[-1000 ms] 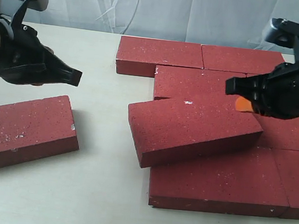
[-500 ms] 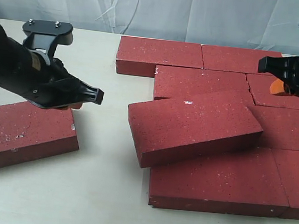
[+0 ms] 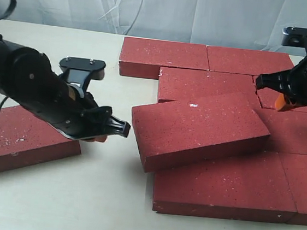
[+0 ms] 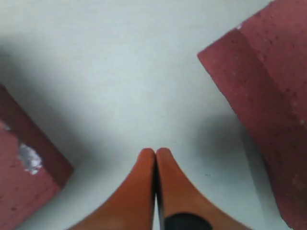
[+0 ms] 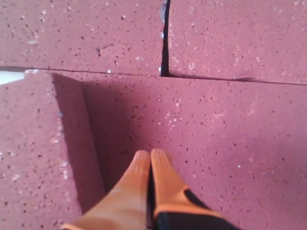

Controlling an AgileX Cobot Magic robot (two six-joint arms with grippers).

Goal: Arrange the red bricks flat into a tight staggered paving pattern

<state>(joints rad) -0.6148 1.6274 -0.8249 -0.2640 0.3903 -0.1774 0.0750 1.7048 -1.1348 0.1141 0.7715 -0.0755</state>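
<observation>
Lone brick (image 3: 25, 137): far left, flat on the table (image 3: 94, 207). Dark red, white speckles, a pale chip at its near right corner. The frame's left edge cuts it off, and the left arm covers its back corner.

Left gripper (image 4: 155, 152): orange fingertips pressed together, holding nothing. It sits low over bare table between the lone brick and the tilted brick (image 3: 198, 132).

Tilted brick: same gritty red, askew, its right end up on the paved group and its left end sloping toward the table. Cannot tell whether that low end touches the table. It hides part of the middle row.

Paved group: two back-row bricks (image 3: 164, 55) end to end, a middle-row brick (image 3: 201, 82) offset from them, and a front brick (image 3: 222, 188) laid flat. Bricks further right are cut off by the frame.

Right gripper (image 5: 150, 153): clenched and empty, over the middle row just beside the tilted brick's raised end.
</observation>
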